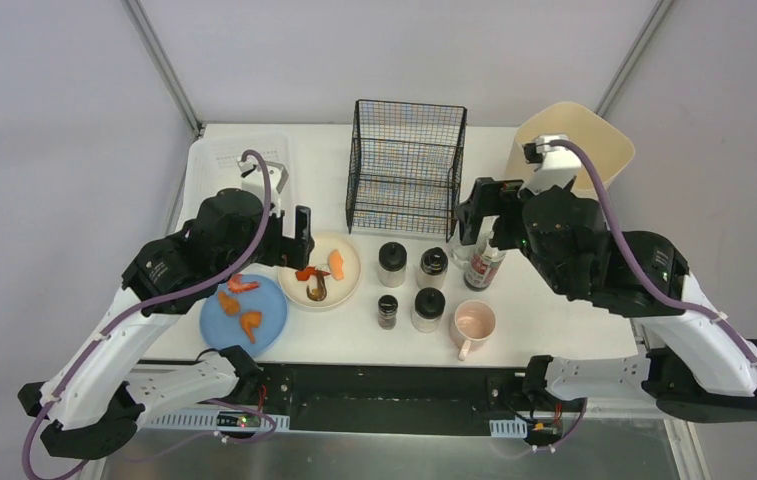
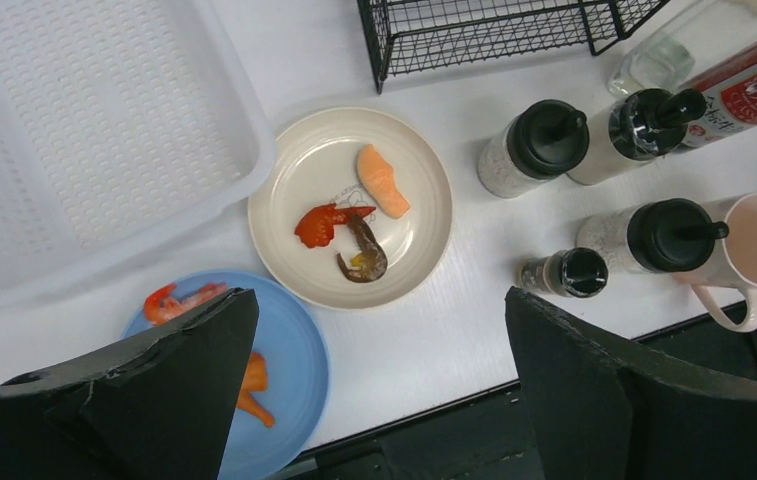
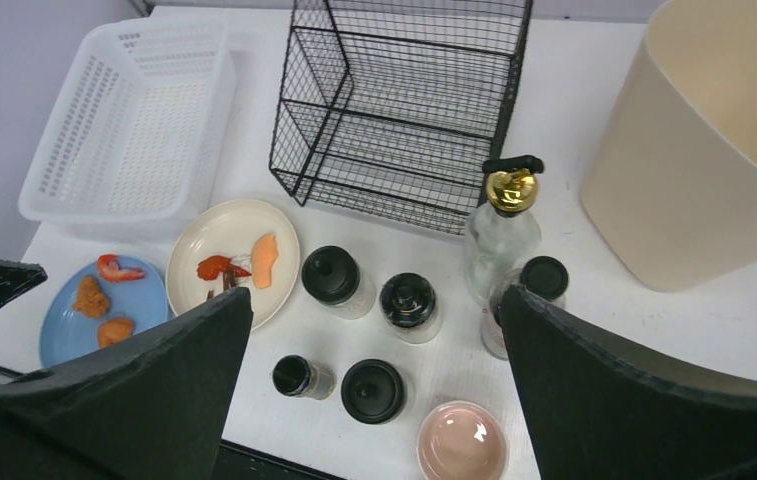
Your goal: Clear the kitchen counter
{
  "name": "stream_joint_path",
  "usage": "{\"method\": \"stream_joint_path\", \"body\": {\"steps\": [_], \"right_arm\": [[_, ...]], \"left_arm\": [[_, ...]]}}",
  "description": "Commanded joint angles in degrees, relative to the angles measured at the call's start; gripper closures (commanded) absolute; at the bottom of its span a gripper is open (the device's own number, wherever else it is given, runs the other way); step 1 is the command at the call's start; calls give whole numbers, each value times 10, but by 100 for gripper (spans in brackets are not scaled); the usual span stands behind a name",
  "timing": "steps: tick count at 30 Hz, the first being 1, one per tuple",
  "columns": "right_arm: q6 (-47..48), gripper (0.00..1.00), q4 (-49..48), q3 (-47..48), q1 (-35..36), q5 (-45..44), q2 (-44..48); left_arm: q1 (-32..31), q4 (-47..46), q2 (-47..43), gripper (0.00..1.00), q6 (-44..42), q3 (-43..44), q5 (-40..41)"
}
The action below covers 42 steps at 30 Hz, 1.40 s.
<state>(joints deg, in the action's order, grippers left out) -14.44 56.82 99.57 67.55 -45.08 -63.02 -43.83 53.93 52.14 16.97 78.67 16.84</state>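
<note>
The kitchen counter (image 1: 339, 332) was seen spread across the middle of the top view, just beyond the arm bases. It was judged uncleared, since everything lay on it untouched.

At its centre four black-capped jars (image 1: 392, 263) were grouped upright. A pink mug (image 1: 474, 322) was set to their right near the front edge. A red-labelled sauce bottle (image 1: 484, 265) and a clear pump bottle (image 3: 507, 225) were stood just beside the jars, toward the right arm.

To the left a cream plate (image 1: 344, 290) carrying food scraps (image 2: 354, 225) was laid close beside a blue plate (image 1: 269, 300) with more scraps. Both were within reach of the left arm.

Along the far edge three receptacles were ranged: a white perforated tray (image 1: 212, 165) at the left, a black wire basket (image 1: 406, 165) in the middle and a beige bin (image 1: 599, 150) at the right corner. It was judged that they had been placed there to take the dishes, the bottles and the waste in turn, though which goes where could not be told.

The left gripper (image 2: 379, 295) was held above the two plates with its jaws spread wide and nothing between them. The right gripper (image 3: 376, 295) was held above the jars and bottles, equally wide and empty. Each claw was thought to be poised over its own half of the counter, so that a first item could be chosen.
</note>
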Motion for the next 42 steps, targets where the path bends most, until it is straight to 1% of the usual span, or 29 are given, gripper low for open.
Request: {"method": "stream_joint_path", "body": {"steps": [1,6,9,13,17,23,28,32,35,40,42], "right_arm": [[-37,1,51,-10,4,-79,8],[-89,1,67,-62,2,-135,31],[-94,1,53,-108,-9,-162,44],[-85,1,25,-156,-57,-126,58],[-74,2,-17,-219,-112,-49,94],[-45,6,-100,-345,-134,-3,151],[-10,8,-187,-432,-140,8,187],[24,11,-245,-478,-143,14,196],[62,16,-297,-507,-144,21,200],[92,19,-340,-530,-158,10,191],[100,21,-358,-538,-164,8,191]], "left_arm": [[0,-7,-6,0,8,-14,27],[0,-11,-2,0,-5,-24,-18],[0,-17,-5,0,-16,-32,-44],[0,-27,-17,0,-22,-46,-71],[0,-34,-32,0,-24,-58,-83],[0,-35,-40,0,-27,-70,-91],[0,-38,-40,0,-30,-79,-94],[0,-46,-44,0,-31,-85,-100],[0,-52,-50,0,-28,-92,-105],[0,-55,-59,0,-25,-100,-106],[0,-56,-63,0,-26,-104,-105]]}}
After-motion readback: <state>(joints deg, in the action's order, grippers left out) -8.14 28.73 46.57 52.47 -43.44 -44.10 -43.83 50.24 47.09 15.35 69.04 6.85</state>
